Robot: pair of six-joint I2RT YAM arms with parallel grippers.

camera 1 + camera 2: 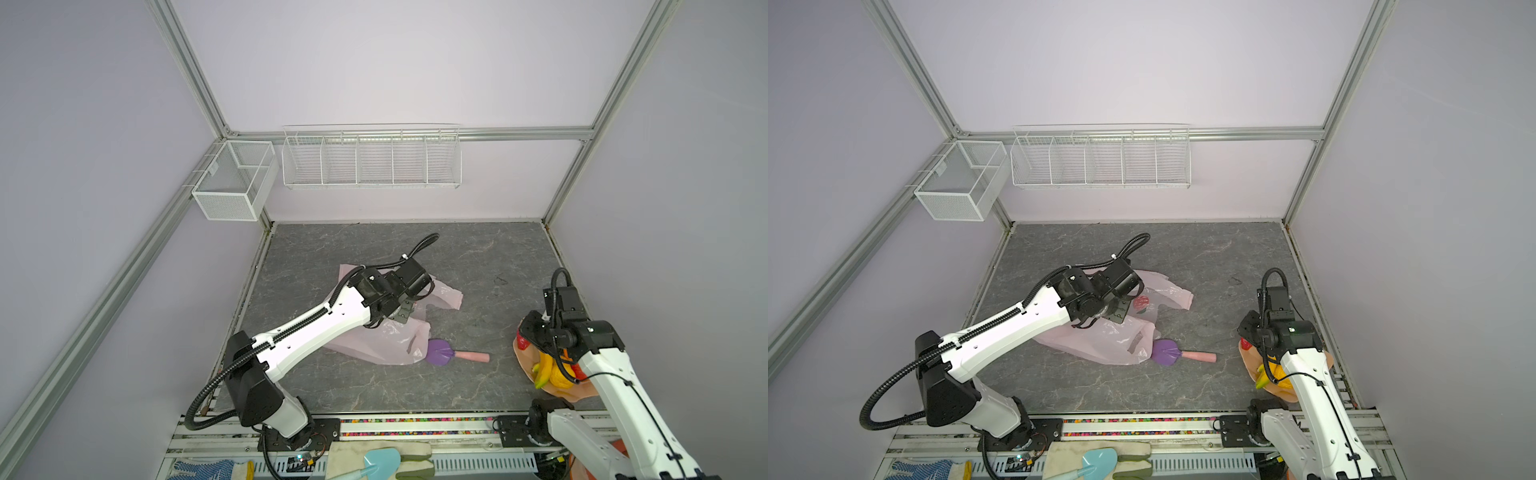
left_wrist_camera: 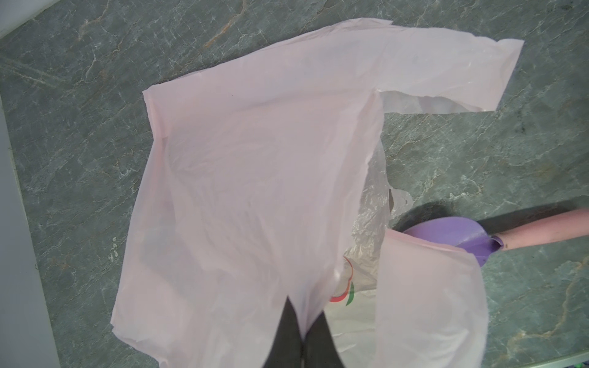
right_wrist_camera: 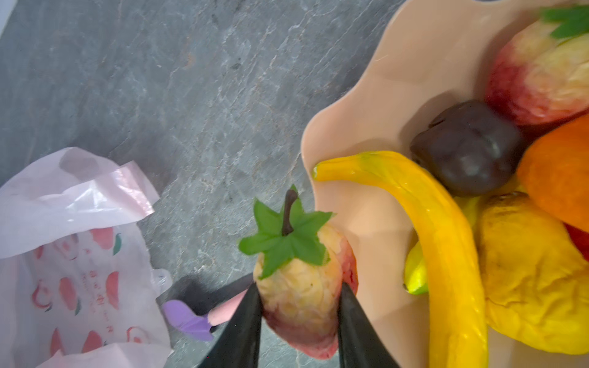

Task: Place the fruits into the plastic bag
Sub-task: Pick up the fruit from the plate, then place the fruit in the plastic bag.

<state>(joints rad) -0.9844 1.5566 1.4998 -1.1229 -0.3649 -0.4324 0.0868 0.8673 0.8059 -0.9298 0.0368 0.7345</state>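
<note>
The plastic bag (image 1: 386, 340) (image 1: 1113, 343) lies crumpled mid-table, pale pink with red printed marks. My left gripper (image 2: 302, 334) is shut on a fold of the bag's edge (image 2: 255, 175), holding it up. My right gripper (image 3: 299, 286) is shut on a strawberry (image 3: 302, 286), pale yellow and red with a green leaf cap, beside the rim of the tan plate (image 3: 366, 95). On the plate lie a banana (image 3: 430, 216), a dark purple fruit (image 3: 468, 149), an orange one (image 3: 561, 175), a wrinkled yellow one (image 3: 535, 280) and a second strawberry (image 3: 541, 73).
A purple scoop with a pink handle (image 1: 440, 352) (image 1: 1167, 352) lies just right of the bag. The plate (image 1: 525, 361) sits at the table's right front, under my right arm. Wire baskets (image 1: 370, 162) hang on the back wall. Gloves and a blue scoop (image 1: 378, 459) lie below the front rail.
</note>
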